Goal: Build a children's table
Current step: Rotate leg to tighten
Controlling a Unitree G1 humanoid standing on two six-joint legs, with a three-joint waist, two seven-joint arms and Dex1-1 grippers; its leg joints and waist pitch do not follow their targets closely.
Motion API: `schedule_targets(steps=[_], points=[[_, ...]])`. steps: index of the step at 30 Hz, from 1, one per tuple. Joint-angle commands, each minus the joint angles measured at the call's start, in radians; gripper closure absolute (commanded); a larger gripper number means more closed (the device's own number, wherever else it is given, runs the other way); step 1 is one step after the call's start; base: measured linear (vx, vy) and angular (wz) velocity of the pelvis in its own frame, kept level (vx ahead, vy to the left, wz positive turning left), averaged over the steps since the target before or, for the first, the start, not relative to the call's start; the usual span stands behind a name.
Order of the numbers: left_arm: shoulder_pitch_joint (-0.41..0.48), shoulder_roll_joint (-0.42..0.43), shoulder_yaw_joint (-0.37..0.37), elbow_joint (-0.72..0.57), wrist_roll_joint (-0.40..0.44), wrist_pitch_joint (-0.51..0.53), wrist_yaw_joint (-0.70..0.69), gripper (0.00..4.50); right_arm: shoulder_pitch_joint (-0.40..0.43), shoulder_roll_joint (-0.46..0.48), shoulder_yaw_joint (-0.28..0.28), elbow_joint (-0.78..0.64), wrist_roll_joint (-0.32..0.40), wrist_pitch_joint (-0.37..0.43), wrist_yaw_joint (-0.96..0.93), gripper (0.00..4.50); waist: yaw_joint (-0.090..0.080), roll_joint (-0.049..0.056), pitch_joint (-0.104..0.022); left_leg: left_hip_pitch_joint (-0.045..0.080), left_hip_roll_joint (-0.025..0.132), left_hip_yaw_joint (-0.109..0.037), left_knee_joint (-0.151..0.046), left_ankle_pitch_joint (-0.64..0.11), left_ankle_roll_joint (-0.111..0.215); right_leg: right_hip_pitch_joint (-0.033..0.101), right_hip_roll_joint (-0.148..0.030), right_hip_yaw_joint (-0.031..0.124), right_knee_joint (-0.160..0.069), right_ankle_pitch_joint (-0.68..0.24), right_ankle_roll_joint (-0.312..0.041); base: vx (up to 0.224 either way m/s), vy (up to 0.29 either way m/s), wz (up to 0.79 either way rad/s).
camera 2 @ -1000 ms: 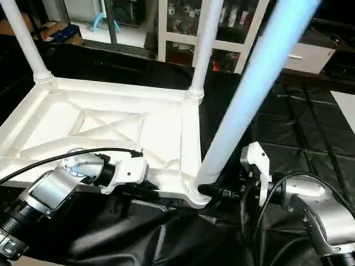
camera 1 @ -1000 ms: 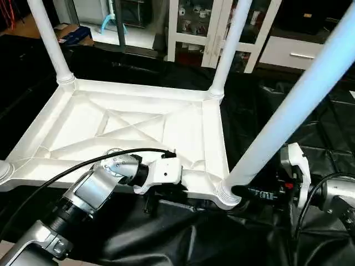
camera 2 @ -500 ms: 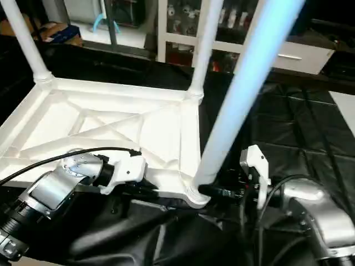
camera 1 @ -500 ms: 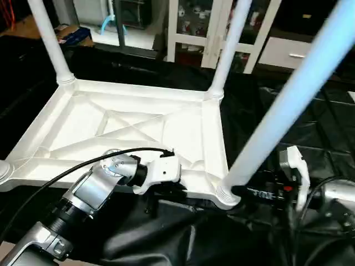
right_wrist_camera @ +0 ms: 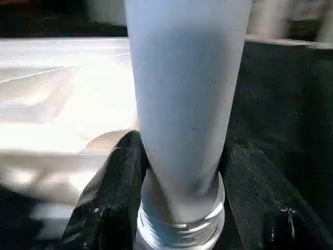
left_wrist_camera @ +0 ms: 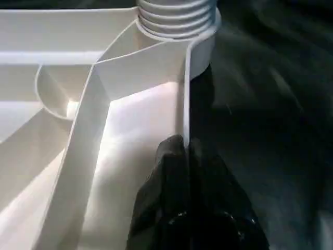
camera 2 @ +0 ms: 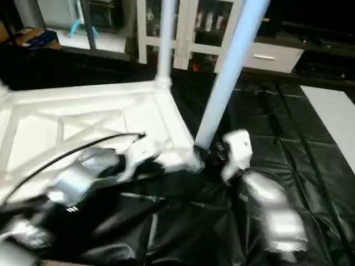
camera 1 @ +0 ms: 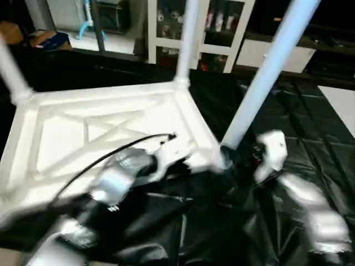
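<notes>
The white table top (camera 1: 111, 119) lies upside down on black sheeting, its X ribs facing up. Three white legs rise from its corner sockets: the far-left leg (camera 1: 11, 75), the far-right leg (camera 1: 187, 39) and the near-right leg (camera 1: 260, 72). My left gripper (left_wrist_camera: 182, 166) is shut on the top's thin rim wall, close to the near-right socket (left_wrist_camera: 177, 21). My right gripper (right_wrist_camera: 182, 203) is shut on the near-right leg just above its ribbed base, one black finger (right_wrist_camera: 112, 182) on each side. The fourth leg is out of view.
Crumpled black sheeting (camera 1: 310, 127) covers the ground around the table. A white glass-door cabinet (camera 1: 222, 22) stands behind, and a pale floor patch (camera 1: 341, 105) shows at the right. A black cable (camera 1: 111, 158) runs along my left forearm.
The head view has swung and blurred. The near-right leg now stands more upright than before, and the top's near-right corner sits further from me. Both grippers keep their holds.
</notes>
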Motion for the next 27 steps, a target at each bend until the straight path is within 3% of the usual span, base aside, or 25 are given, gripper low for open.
schedule_targets(steps=[1,2,4,6,10,11,14,15,16,19,21,22,24,27], points=[[-0.009,-0.001,0.051,0.007,-0.019,0.028,0.038,4.50,0.030,-0.009,-0.090,0.115,-0.094,0.032,-0.177,2.61,0.003,0.001,-0.041,0.015,0.048,-0.041,-0.094,-0.414,-0.031,0.013,-0.053,0.023,-0.092,-0.540,-0.111,0.000,0.000,0.00],[-0.015,-0.008,0.041,0.015,-0.007,0.023,0.047,4.50,0.017,0.028,-0.085,0.126,-0.103,0.015,-0.222,2.61,0.002,0.004,-0.041,0.016,0.048,-0.040,-0.094,-0.421,-0.025,0.009,-0.052,0.024,-0.095,-0.533,-0.107,0.000,0.000,0.00],[-0.021,-0.011,0.025,0.023,0.009,0.010,0.050,4.50,0.000,0.072,-0.078,0.136,-0.101,-0.010,-0.256,2.61,-0.004,0.003,-0.044,0.008,0.046,-0.043,-0.098,-0.413,-0.025,0.016,-0.051,0.022,-0.091,-0.503,-0.102,0.000,0.000,0.00],[-0.017,-0.006,0.016,0.017,0.019,0.004,0.046,4.50,-0.010,0.086,-0.066,0.138,-0.092,-0.033,-0.240,2.62,-0.005,0.006,-0.042,0.010,0.050,-0.041,-0.099,-0.419,-0.022,0.012,-0.050,0.024,-0.089,-0.467,-0.109,0.000,0.000,0.00],[0.003,0.025,-0.012,0.001,0.033,-0.012,0.008,4.50,-0.007,0.099,-0.052,0.083,0.003,-0.066,-0.095,2.62,-0.005,0.006,-0.044,0.006,0.051,-0.038,-0.100,-0.397,-0.012,0.021,-0.049,0.027,-0.078,-0.384,-0.132,0.000,0.000,0.00],[0.008,0.036,-0.021,0.000,0.038,-0.024,-0.001,4.50,0.000,0.092,-0.041,0.053,0.023,-0.068,-0.047,2.06,-0.005,0.007,-0.045,0.006,0.052,-0.037,-0.100,-0.392,-0.007,0.023,-0.050,0.028,-0.077,-0.369,-0.137,0.000,0.000,0.00],[0.026,0.067,-0.039,-0.010,0.040,-0.035,-0.040,4.50,0.020,0.053,-0.027,-0.006,0.055,-0.054,0.044,1.86,0.001,0.007,-0.046,0.004,0.057,-0.033,-0.099,-0.341,0.019,0.030,-0.050,0.031,-0.069,-0.285,-0.168,0.000,0.000,0.00],[0.044,0.102,-0.056,-0.025,0.029,-0.063,-0.092,4.50,0.034,0.014,-0.029,-0.041,0.062,-0.050,0.077,1.67,0.004,0.012,-0.046,0.009,0.056,-0.029,-0.096,-0.330,0.021,0.024,-0.050,0.032,-0.071,-0.282,-0.182,0.000,0.000,0.00],[0.053,0.118,-0.060,-0.031,0.021,-0.073,-0.115,4.50,0.039,-0.006,-0.035,-0.057,0.086,-0.035,0.109,1.54,0.006,0.008,-0.048,0.007,0.056,-0.028,-0.095,-0.312,0.027,0.031,-0.049,0.032,-0.067,-0.262,-0.191,0.000,0.000,0.00],[0.071,0.153,-0.066,-0.048,-0.004,-0.098,-0.179,4.50,0.052,-0.059,-0.045,-0.090,0.146,0.008,0.200,1.45,0.014,0.011,-0.050,0.009,0.058,-0.024,-0.090,-0.241,0.050,0.036,-0.050,0.033,-0.057,-0.181,-0.223,0.021,-0.009,0.03],[0.093,0.194,-0.076,-0.067,-0.030,-0.176,-0.266,4.50,0.070,-0.140,-0.044,-0.121,0.193,0.047,0.320,1.23,0.022,0.012,-0.053,0.010,0.058,-0.024,-0.088,-0.199,0.070,0.044,-0.049,0.031,-0.050,-0.134,-0.237,0.000,0.000,0.00],[0.103,0.213,-0.079,-0.077,-0.042,-0.192,-0.304,4.50,0.078,-0.184,-0.040,-0.130,0.213,0.058,0.382,1.23,0.026,0.012,-0.053,0.012,0.060,-0.020,-0.086,-0.166,0.083,0.041,-0.047,0.032,-0.044,-0.086,-0.250,0.000,0.000,0.00],[0.111,0.236,-0.082,-0.088,-0.053,-0.209,-0.342,4.50,0.091,-0.240,-0.035,-0.138,0.232,0.060,0.468,1.23,0.032,0.011,-0.052,0.012,0.060,-0.019,-0.084,-0.148,0.096,0.044,-0.050,0.030,-0.041,-0.068,-0.269,0.000,0.000,0.00],[0.122,0.249,-0.067,-0.110,-0.085,-0.202,-0.373,4.50,0.099,-0.297,-0.044,-0.136,0.259,0.073,0.571,1.23,0.041,0.009,-0.046,0.015,0.064,-0.017,-0.087,-0.174,0.093,0.043,-0.052,0.031,-0.045,-0.128,-0.275,0.000,0.000,0.00]])
